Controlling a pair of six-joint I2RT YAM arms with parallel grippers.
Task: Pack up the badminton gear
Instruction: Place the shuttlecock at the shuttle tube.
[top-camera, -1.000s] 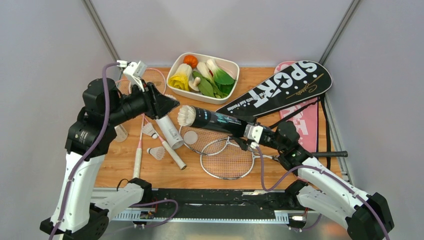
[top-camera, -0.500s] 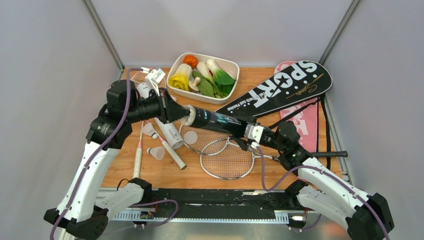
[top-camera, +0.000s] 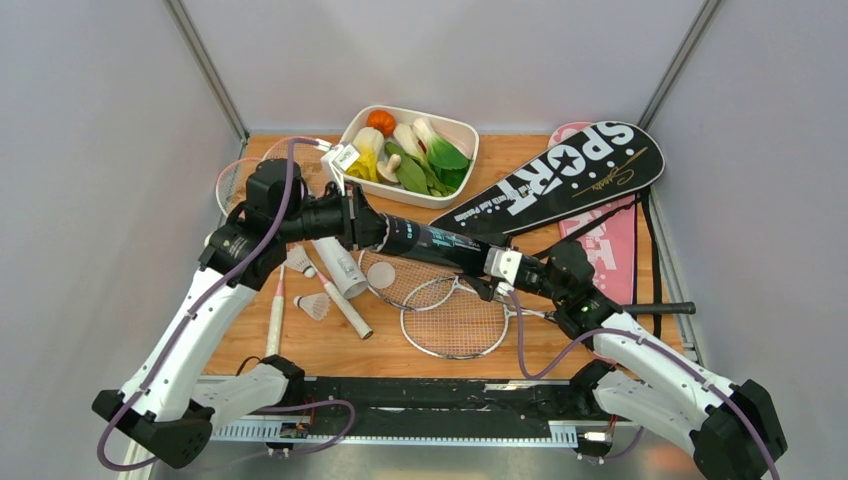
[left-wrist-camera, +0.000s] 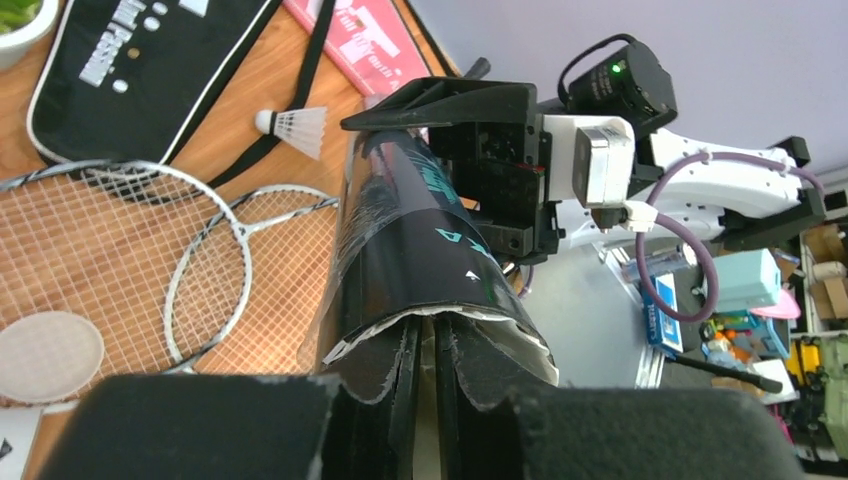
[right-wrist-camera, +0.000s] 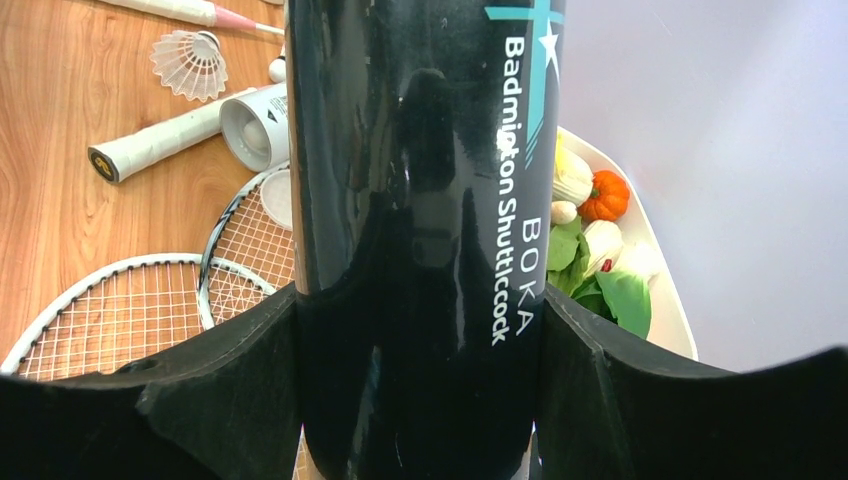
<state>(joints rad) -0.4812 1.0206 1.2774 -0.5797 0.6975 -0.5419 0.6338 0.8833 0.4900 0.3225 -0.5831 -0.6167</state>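
Clamped around the black tube (right-wrist-camera: 420, 150), at the end away from its mouth, the right gripper (right-wrist-camera: 420, 330) is seen with its jaws spread to the tube's girth, and the tube is held slanting above the silver racquets (top-camera: 455, 320). At the tube's open mouth the left gripper (left-wrist-camera: 424, 345) is pushed in, its fingers drawn almost together with only a slit between them. Whether anything is pinched there cannot be told, and the tube's inside is hidden by them. Much of the pink racquet (top-camera: 277, 300) is covered at its head by the left arm (top-camera: 260, 215). A white tube (top-camera: 340, 266) is laid on the table (top-camera: 300, 350), its inside too dim to read, and a round cap (top-camera: 380, 274) is rested on racquet strings beside it. Two shuttlecocks (top-camera: 313, 305) (top-camera: 298, 261) are lying near the white tube; another shuttlecock (left-wrist-camera: 290, 124) is seen by the strap of the black cover (top-camera: 560, 180), which is laid across the pink cover (top-camera: 610, 250). Toy vegetables (top-camera: 410, 160) are held in the tray (top-camera: 455, 125) at the far edge.
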